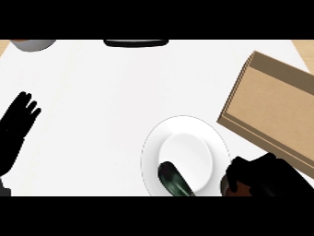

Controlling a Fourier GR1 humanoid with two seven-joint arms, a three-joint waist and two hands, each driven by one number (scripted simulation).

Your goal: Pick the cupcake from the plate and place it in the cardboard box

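Notably, the right hand [254, 177] sits curled at the plate's [152, 152] right rim beside the cardboard box [282, 115]; the cupcake is partly visible within that curl. The left hand [13, 126] rests open, fingers straight, at far left. A good transfer, in judgement, lifts clear of the rim, then crosses the box's near wall before lowering.

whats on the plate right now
On the white plate only a dark object shows at its lower edge. The cupcake shows in part; the right hand, curled beside the rim, hides the rest.
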